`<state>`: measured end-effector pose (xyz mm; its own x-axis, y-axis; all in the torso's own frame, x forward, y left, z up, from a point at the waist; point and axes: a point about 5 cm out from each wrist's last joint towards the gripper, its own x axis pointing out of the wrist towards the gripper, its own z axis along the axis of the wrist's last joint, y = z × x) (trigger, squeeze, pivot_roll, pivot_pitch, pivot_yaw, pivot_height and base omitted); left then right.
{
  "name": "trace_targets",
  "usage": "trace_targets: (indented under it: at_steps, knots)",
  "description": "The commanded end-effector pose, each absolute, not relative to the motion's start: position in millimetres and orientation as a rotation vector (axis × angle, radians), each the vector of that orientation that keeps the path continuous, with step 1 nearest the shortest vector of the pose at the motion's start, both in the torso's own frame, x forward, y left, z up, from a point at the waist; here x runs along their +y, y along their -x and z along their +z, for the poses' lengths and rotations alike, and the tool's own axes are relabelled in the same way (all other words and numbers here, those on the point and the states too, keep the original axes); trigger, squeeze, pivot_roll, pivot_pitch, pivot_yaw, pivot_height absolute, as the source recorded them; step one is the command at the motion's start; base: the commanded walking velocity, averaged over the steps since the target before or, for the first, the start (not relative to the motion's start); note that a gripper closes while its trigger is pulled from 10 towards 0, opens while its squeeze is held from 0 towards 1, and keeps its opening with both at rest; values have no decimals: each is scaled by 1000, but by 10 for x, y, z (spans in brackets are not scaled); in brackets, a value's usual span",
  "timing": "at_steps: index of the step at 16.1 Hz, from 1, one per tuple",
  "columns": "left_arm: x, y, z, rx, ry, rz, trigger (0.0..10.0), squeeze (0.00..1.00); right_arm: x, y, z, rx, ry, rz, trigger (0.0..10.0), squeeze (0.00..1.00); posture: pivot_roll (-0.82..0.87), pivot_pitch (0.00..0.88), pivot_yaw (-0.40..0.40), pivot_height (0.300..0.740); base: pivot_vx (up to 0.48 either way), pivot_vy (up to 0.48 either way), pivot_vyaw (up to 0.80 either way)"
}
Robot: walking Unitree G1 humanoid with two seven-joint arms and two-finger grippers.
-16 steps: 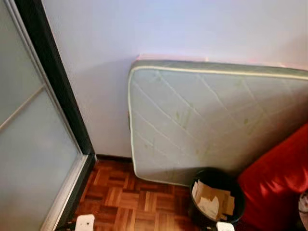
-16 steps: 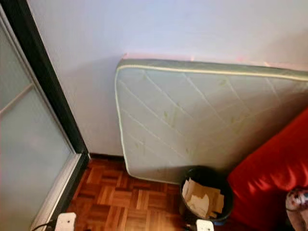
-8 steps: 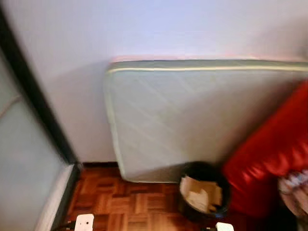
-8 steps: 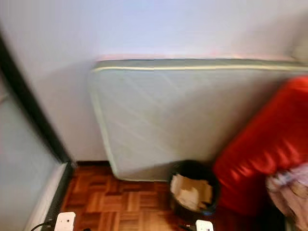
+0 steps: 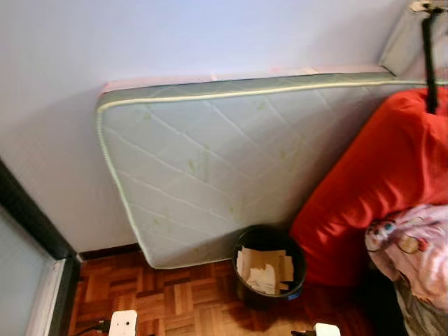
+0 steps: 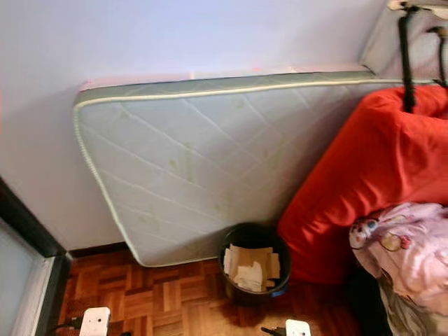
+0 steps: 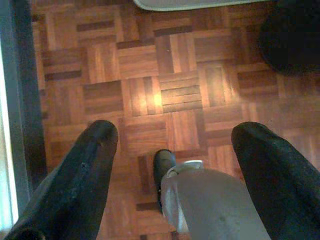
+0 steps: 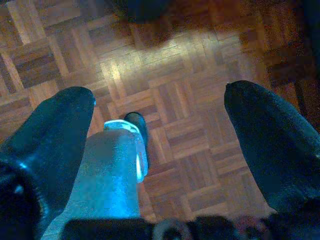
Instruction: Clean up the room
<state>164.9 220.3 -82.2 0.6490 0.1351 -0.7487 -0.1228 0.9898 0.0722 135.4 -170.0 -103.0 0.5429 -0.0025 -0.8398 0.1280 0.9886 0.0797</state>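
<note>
You face a quilted mattress leaning on the wall at twelve o'clock; brush it while turning and it could slide down onto the bin. The red beanbag bulks at two o'clock, with a pink printed cloth spilling over it at four o'clock, likely clutter to collect, and loose enough to snag a foot. The black wastebasket, stuffed with cardboard scraps, sits at six o'clock, close enough to kick over. Both arms hang idle: the left gripper and right gripper have fingers spread wide and empty above the parquet floor, near your own feet.
</note>
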Motion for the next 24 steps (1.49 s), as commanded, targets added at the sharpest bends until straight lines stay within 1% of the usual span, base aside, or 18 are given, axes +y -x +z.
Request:
trace_targets:
  at_steps: [1, 6, 8, 15, 17, 24]
  knots:
    - [2065, -1873, -797, 966, -85, 71, 10000, 0, -2270, -1847, -764, 978, -104, -97, 10000, 0, 70, 0, -78, 740, 0, 0, -781]
    - [2066, -1874, -796, 967, -102, 60, 10000, 0, -2269, -1844, -766, 980, -101, -94, 10000, 0, 68, 0, -76, 740, 0, 0, -776]
    - [2066, -1875, -794, 964, -116, 49, 10000, 0, -2268, -1837, -770, 982, -100, -95, 10000, 0, 65, 0, -72, 740, 0, -309, -769]
    - [2081, -1855, -800, 963, -115, 44, 10000, 0, -2250, -1814, -785, 984, -101, -96, 10000, 0, 55, 0, -52, 740, 0, 0, -768]
    - [2096, -1862, -793, 962, -151, 33, 10000, 0, -2240, -1813, -788, 985, -104, -96, 10000, 0, 58, 0, -48, 740, 0, -141, -763]
    - [2089, -1870, -792, 962, -130, 45, 10000, 0, -2246, -1828, -780, 984, -105, -96, 10000, 0, 76, 0, -60, 740, 0, -42, -763]
